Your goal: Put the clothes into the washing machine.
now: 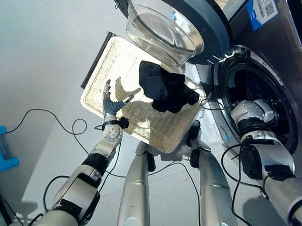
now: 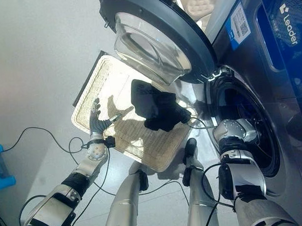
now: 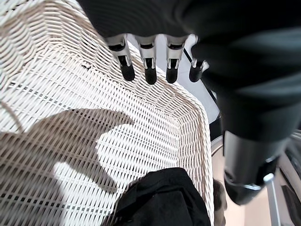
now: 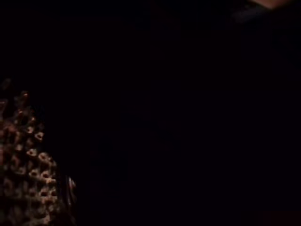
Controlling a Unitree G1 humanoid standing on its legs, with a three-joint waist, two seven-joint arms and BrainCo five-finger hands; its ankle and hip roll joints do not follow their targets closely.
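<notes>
1. The left robot hand (image 1: 109, 102) is hovering over the white wicker basket (image 1: 113, 59) with fingers straight, holding nothing.
2. The right robot hand is reaching into the washing machine drum (image 1: 250, 88); its fingers are hidden, so its state cannot be told.
3. The dark clothes (image 1: 165, 87) are lying in the basket, at the end nearest the drum.
4. Risk: the open door (image 1: 187, 16) is overhanging the basket, so a lifted garment could be snagging on it.
5. Open room is lying between the basket rim and the drum opening.

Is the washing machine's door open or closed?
Open. The round door with its glass bowl is swung out over the white basket, and the dark drum opening shows, with the right arm reaching into it.
</notes>
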